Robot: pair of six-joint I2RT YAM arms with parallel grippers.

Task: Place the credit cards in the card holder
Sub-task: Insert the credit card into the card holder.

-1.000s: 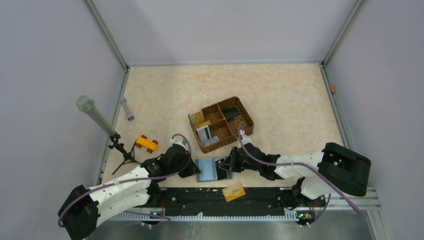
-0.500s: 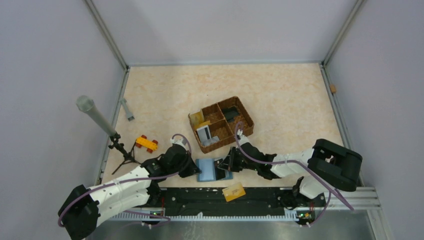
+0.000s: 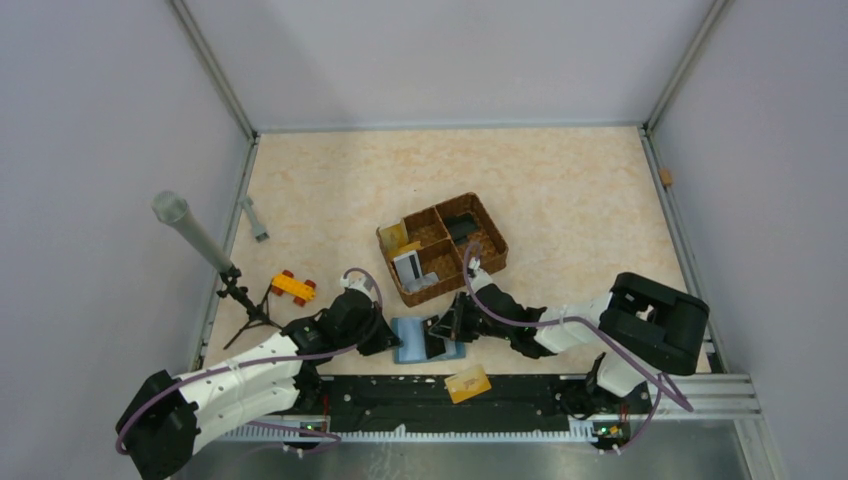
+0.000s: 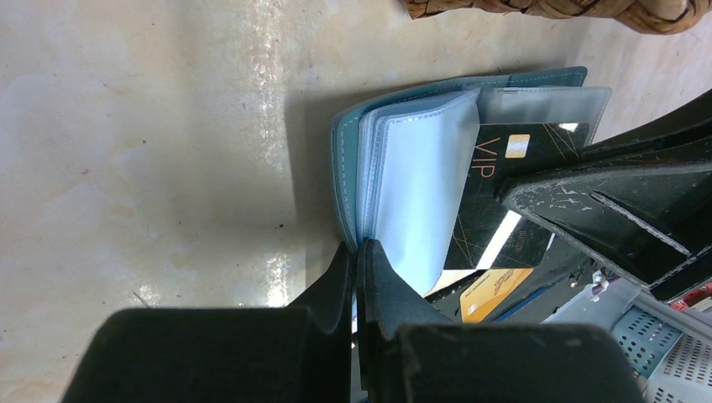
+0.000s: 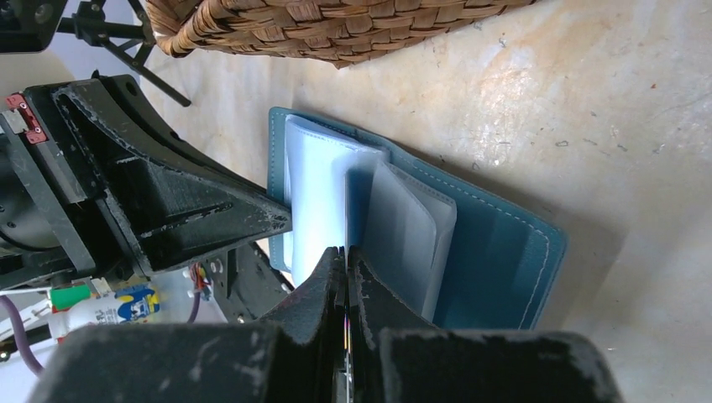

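The teal card holder lies open near the table's front edge, its clear sleeves fanned out. My left gripper is shut on the edge of its left leaves. My right gripper comes in from the right and is shut on a black credit card marked VIP. That card's far end lies at a sleeve mouth. From the right wrist the card shows only edge-on, over the holder's inside. A gold credit card lies on the black rail in front.
A brown wicker basket stands just behind the holder, with a white-grey card and a yellow one in its compartments. A yellow-and-red toy block and a microphone on a tripod are at the left.
My right arm has shifted left, carrying the black card a little further over the open holder. The left arm has not moved.
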